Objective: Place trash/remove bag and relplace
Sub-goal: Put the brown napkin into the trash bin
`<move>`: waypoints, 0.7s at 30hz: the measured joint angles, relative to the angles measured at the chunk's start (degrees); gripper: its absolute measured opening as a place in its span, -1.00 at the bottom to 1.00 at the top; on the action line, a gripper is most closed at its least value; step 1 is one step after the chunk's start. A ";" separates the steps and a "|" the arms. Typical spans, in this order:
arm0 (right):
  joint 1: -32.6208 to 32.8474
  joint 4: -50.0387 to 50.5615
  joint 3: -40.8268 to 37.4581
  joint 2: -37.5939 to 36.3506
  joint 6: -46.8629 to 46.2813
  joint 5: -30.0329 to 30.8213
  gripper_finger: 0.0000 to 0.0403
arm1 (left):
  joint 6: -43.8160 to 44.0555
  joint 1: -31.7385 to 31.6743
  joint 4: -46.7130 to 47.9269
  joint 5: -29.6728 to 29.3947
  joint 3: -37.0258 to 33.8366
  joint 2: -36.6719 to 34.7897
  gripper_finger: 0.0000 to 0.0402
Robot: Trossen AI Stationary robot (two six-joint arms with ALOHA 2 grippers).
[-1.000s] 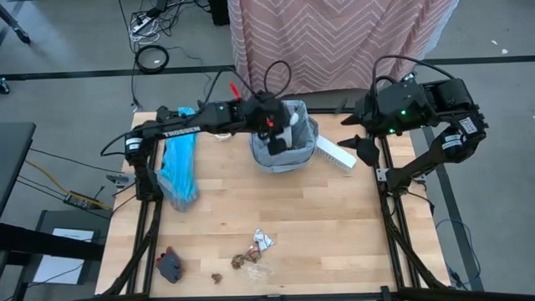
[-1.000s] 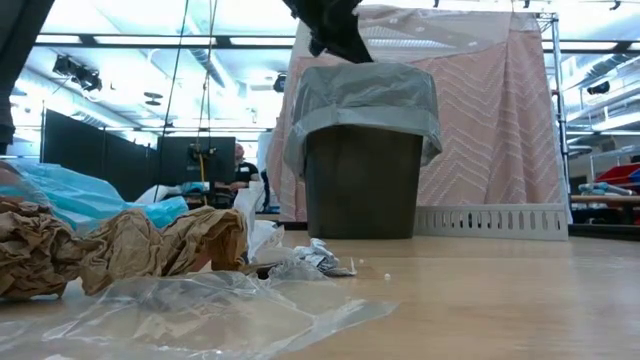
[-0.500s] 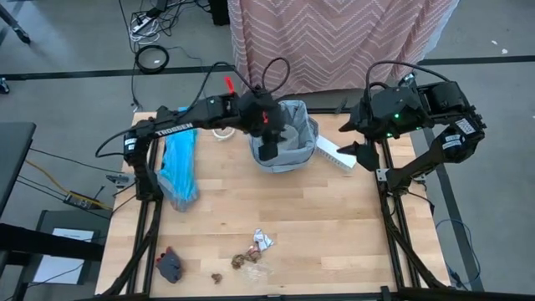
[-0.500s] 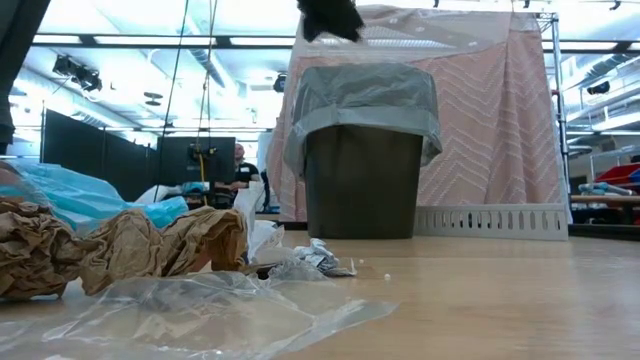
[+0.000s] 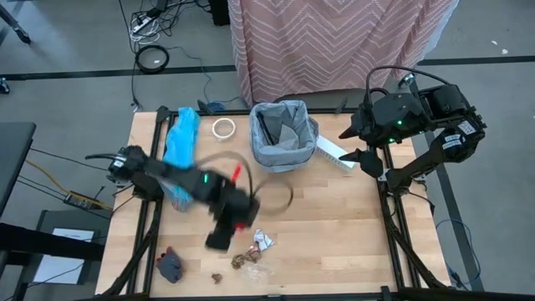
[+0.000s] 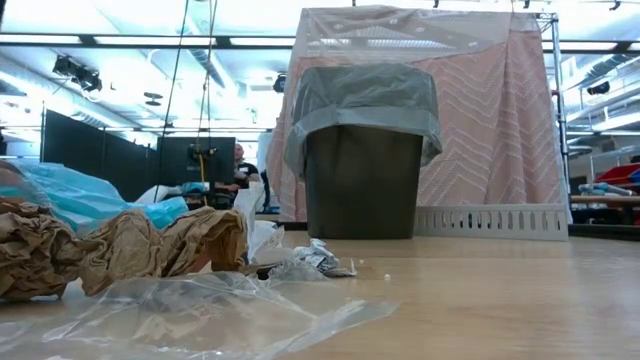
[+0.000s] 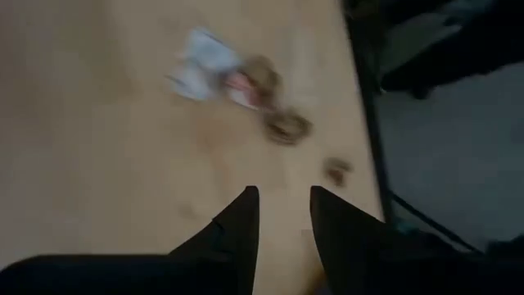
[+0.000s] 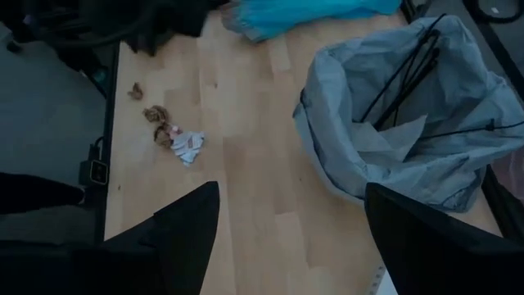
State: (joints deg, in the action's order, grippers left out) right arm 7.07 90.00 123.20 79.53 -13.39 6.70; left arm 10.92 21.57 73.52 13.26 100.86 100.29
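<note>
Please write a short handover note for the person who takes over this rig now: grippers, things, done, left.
Left gripper: fingers open, empty, above the litter at the front edge.
Right gripper: open, empty, waiting right of the bin.
Grey bag lines the bin at the table's back, with sticks and paper inside.
Turquoise bag lies at back left.
Left to do: bin the wrapper and brown wads, then swap bags.

A pale, matt wooden table [image 5: 334,226] of planked boards is seen, along with thin, crinkly grey plastic lining the bin [image 5: 284,138], glossy translucent turquoise plastic [image 5: 179,159], crumpled rough brown paper [image 6: 120,250] and clear shiny film [image 6: 200,315].
</note>
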 joint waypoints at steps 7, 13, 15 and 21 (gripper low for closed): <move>0.44 -0.17 0.00 0.00 -0.29 -0.10 0.44 | 23.77 12.20 -21.84 -7.15 -11.71 -2.79 -0.41; 0.61 -4.50 -1.22 0.27 -1.94 -0.50 0.45 | 37.57 18.40 -31.84 -14.99 -18.53 -2.93 -0.41; 1.31 -6.69 -3.44 0.55 -1.68 -0.48 0.45 | 39.77 20.15 -31.71 -15.24 -20.25 -2.93 -0.41; 3.91 -15.86 -15.18 2.04 -0.51 -6.28 0.44 | 46.62 25.07 -32.85 -15.27 -24.15 -2.93 -0.41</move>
State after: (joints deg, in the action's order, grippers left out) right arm 10.98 74.14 108.02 81.57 -13.90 0.42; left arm 57.54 46.64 40.68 -2.00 76.71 97.36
